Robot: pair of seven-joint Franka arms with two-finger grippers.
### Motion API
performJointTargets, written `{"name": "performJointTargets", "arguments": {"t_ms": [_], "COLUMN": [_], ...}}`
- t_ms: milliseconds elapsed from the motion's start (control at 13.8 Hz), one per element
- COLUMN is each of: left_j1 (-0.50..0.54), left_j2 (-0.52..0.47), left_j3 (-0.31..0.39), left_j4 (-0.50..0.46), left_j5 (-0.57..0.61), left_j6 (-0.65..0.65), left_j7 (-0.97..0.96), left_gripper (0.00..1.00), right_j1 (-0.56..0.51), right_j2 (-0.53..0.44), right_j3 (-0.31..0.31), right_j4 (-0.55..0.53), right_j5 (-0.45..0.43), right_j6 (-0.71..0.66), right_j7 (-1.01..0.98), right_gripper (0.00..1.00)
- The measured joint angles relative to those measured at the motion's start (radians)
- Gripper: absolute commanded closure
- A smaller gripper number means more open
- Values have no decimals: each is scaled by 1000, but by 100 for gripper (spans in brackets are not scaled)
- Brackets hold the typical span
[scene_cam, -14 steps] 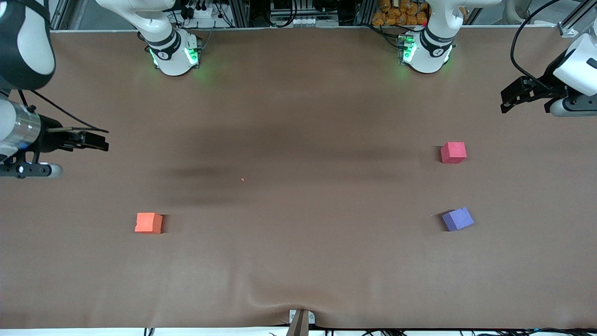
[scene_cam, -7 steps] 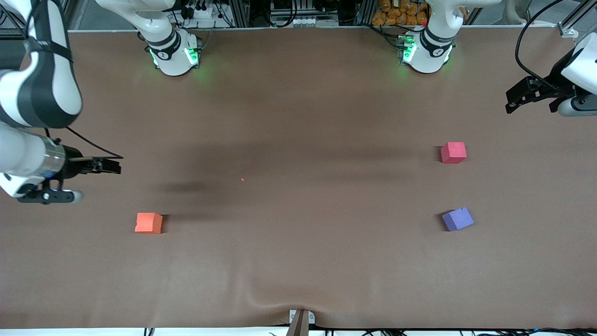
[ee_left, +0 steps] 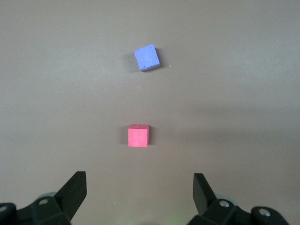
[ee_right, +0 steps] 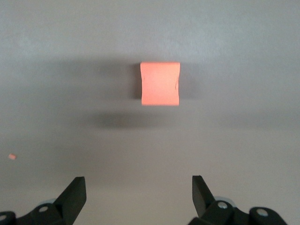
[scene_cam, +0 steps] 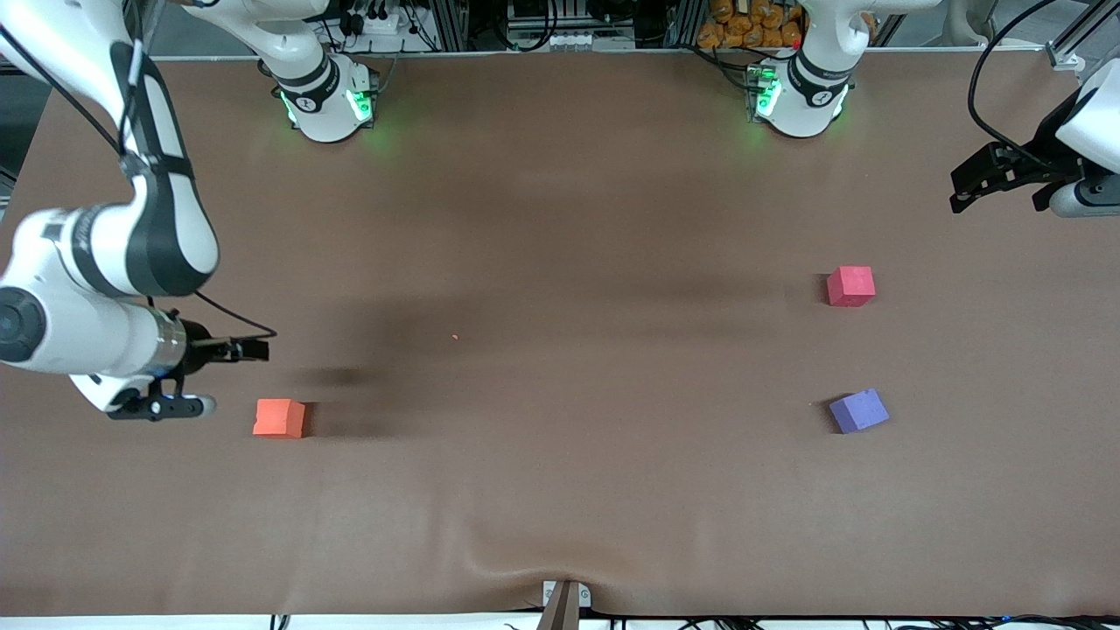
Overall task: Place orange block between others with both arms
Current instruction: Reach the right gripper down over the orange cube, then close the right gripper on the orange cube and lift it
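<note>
Hovering released, right gripper point(scene_cam: 254, 350) sat above-left of orange block point(scene_cam: 279, 418); misaligned descent risked nudging it. Left gripper point(scene_cam: 971, 185) waited released.

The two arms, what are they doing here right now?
Nothing is held yet. The right gripper is open above the table near the orange block, which lies alone toward the right arm's end. The left gripper is open at the left arm's end, up over the table. The red block and purple block lie apart there, purple nearer the front camera.
</note>
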Motion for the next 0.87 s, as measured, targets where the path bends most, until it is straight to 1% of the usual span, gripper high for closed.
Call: {"name": "performJointTargets", "arguments": {"t_ms": [218, 435, 580, 870], "left_j1": [6, 7, 7, 10], "left_j2": [0, 0, 0, 0], "left_j3": [0, 0, 0, 0], "left_j4": [1, 3, 5, 7], "left_j5": [0, 0, 0, 0], "left_j6": [0, 0, 0, 0], "left_j7": [0, 0, 0, 0], "left_gripper": [0, 0, 0, 0], "right_j1": [0, 0, -7, -20], "right_j2": [92, 173, 201, 216], "right_j3": [0, -1, -9, -12], "right_j4": [0, 3, 4, 6], "right_j5": [0, -12, -37, -39], "right_j6": [122, 215, 248, 293], "right_j7": [0, -11, -49, -77], "right_gripper": [0, 0, 0, 0]}}
